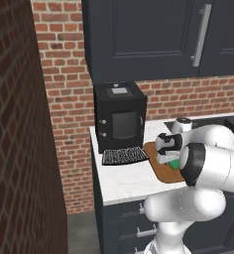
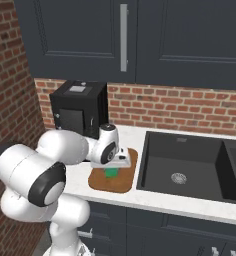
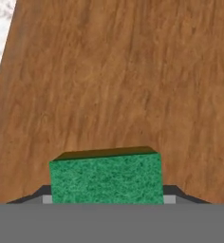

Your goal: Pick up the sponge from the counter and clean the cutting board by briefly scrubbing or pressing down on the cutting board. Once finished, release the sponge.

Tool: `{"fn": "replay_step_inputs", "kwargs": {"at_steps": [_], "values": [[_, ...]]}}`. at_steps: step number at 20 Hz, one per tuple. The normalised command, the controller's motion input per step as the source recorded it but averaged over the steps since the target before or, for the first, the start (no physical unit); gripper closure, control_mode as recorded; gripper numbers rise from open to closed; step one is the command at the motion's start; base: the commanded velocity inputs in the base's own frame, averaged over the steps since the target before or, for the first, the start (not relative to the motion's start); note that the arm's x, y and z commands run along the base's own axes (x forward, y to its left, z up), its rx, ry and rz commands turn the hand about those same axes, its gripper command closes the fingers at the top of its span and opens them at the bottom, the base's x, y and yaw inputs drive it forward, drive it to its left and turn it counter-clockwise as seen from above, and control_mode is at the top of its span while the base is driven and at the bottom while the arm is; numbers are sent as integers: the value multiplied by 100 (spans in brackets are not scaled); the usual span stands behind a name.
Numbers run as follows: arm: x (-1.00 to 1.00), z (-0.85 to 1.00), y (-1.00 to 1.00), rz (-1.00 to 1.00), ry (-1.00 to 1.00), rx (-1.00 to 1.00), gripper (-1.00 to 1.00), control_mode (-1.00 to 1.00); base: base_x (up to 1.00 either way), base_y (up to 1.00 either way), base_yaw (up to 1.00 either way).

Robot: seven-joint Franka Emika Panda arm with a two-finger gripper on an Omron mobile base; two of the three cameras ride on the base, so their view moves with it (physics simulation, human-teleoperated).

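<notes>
My jaws are closed on the sponge (image 3: pixel 106 176), green face toward the hand camera, held down over the cutting board (image 2: pixel 121 181) on the counter (image 1: pixel 124 183). The sink basin (image 2: pixel 190 170) to the right holds nothing but its drain. The left base view adds the black ribbed mat (image 1: pixel 124 156) just beside the board, in front of the black appliance (image 1: pixel 120 117). The hand view shows the board's wood grain close up.

I see a sponge (image 3: pixel 106 178) with a speckled green top and a yellow-olive lower layer, on a cutting board (image 3: pixel 123 80) of warm brown streaked wood grain. The counter (image 1: pixel 124 181) is white with faint speckles. Nearby are a black ribbed mat (image 1: pixel 124 156) and red brick wall (image 2: pixel 190 107) with pale mortar.
</notes>
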Motion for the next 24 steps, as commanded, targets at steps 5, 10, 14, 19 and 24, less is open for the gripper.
{"fn": "replay_step_inputs", "kwargs": {"at_steps": [5,10,14,19,24], "values": [[9,-35,0,0,-5,0,100,-100,0,0,0],[12,-24,-1,0,-4,0,100,-100,0,0,0],[33,-4,-6,0,0,0,100,-100,0,0,0],[42,0,-6,0,0,0,100,-100,0,0,0],[42,0,-4,0,0,2,100,-100,0,0,0]]}}
